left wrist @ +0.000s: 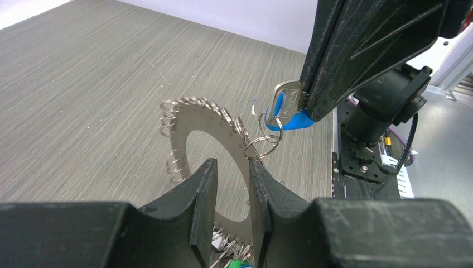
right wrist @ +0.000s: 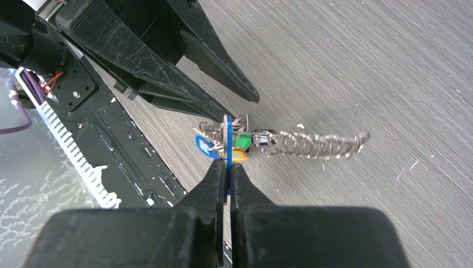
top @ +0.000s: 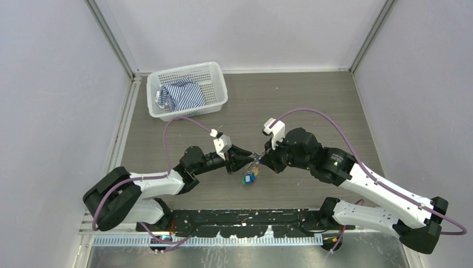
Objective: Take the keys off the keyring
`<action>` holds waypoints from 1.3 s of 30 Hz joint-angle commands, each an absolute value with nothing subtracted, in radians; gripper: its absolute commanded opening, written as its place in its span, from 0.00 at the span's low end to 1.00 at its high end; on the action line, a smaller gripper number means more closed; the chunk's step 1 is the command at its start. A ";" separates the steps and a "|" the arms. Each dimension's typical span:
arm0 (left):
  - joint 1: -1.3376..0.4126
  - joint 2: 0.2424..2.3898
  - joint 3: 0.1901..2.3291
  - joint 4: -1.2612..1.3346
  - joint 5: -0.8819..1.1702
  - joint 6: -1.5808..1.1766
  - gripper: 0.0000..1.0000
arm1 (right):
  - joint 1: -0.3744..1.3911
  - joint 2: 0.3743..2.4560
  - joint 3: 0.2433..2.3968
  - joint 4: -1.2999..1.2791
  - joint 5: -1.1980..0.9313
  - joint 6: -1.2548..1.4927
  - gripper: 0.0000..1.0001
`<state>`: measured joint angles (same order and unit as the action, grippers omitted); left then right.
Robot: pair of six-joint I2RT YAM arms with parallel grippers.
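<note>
The keyring is a flat metal ring fringed with small wire loops, held up between both arms. My right gripper is shut on a silvery key with a blue tag. A small split ring still links that key to the keyring. My left gripper is open, its fingers straddling the keyring's band, which runs close along the right finger. More keys with blue and green tags hang below the two grippers. In the right wrist view the keyring shows edge-on.
A white mesh basket holding a striped cloth stands at the back left of the table. The black base rail runs along the near edge. Grey walls close in both sides.
</note>
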<state>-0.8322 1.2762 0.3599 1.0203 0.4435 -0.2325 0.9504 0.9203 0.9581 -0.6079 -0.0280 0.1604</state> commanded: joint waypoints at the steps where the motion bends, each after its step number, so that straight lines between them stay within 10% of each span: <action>1: -0.836 1.298 0.359 1.178 0.442 -0.259 0.29 | 0.951 0.885 0.988 -0.532 -0.042 0.166 0.01; 31: -0.838 1.416 0.379 1.366 0.505 -0.377 0.34 | 0.950 0.876 0.994 -0.529 -0.034 0.157 0.01; 39: -0.838 1.427 0.379 1.394 0.536 -0.414 0.15 | 0.950 0.865 0.992 -0.532 -0.013 0.155 0.01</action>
